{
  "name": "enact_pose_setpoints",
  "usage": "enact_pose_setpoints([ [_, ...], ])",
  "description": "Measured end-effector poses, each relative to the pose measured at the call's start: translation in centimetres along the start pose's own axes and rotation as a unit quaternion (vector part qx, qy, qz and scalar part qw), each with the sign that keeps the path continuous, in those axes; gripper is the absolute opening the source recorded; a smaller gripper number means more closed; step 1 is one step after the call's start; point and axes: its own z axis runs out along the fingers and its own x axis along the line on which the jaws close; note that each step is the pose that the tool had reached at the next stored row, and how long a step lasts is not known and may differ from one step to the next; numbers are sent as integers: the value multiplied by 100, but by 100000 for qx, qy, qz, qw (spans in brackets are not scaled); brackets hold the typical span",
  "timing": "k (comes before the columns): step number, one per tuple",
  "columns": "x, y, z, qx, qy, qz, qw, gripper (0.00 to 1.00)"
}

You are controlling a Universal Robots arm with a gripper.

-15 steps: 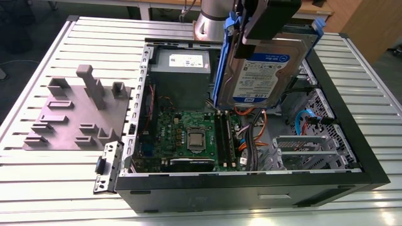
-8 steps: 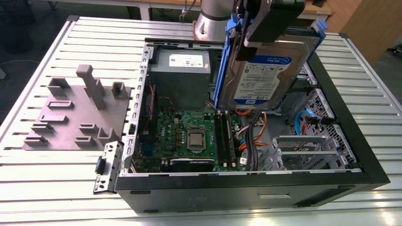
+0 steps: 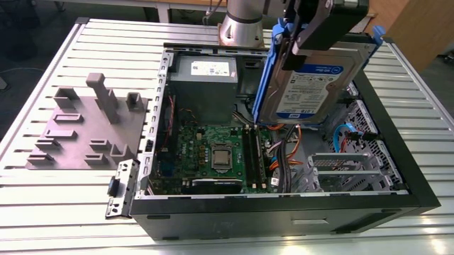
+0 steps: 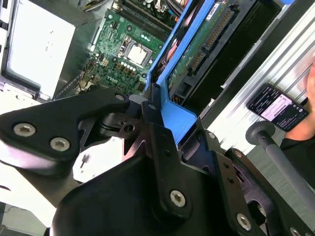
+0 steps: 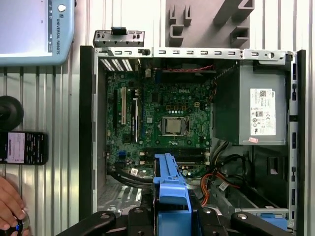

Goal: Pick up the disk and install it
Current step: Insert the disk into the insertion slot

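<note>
Tool [image 3: 316,40] gripped the disk [image 3: 309,87] by its upper end, the black fingers [image 4: 162,147] pressed on the blue plastic frame, so the drive hung on edge beneath the tool with its white-and-blue label turned toward the exterior camera; disk was held above the open computer case [image 3: 418,196], clear of the parts inside; below the tool lay the green motherboard [image 3: 212,149] with its filled processor socket [image 5: 174,126]; the grey power supply box [image 3: 206,87] sat inside the case, beside the hanging disk on the exterior view's left; orange and blue cables [image 3: 298,154] ran under the disk's lower end; a metal drive cage [image 3: 351,170] stood lower in the case, toward the exterior view's right; outside the case, well apart from the tool, a grey slotted tray with upright posts [image 3: 85,127] rested on the ribbed bench [image 3: 64,212]; in the first wrist view a phone [image 5: 22,147] lay on the bench, near a person's hand [image 5: 10,204].
</note>
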Motion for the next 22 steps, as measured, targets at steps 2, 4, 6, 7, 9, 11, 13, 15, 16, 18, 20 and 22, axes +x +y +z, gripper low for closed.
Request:
enact_pose_setpoints([
  [2, 0, -36, 1, -6, 3, 0, 100000, 36],
  [4, 0, -67, 3, -10, -2, -1, 100000, 36],
  [6, 0, -96, 5, -12, 2, -1, 100000, 36],
  [7, 1, -106, 5, -13, 7, 2, 100000, 36],
  [9, 1, -115, 5, -12, 11, 1, 100000, 36],
  [11, 1, -117, 6, -11, 2, 4, 100000, 36],
  [13, 2, -118, 6, -12, 0, 2, 100000, 36],
  [15, 2, -118, 6, -11, 1, 2, 100000, 36],
  [16, 2, -119, 7, -11, -1, 1, 100000, 36],
  [18, 2, -119, 6, -11, 3, -1, 100000, 36],
  [20, 2, -119, 7, -10, -1, 2, 100000, 36],
  [22, 5, -119, 6, -11, 1, 0, 100000, 36],
])
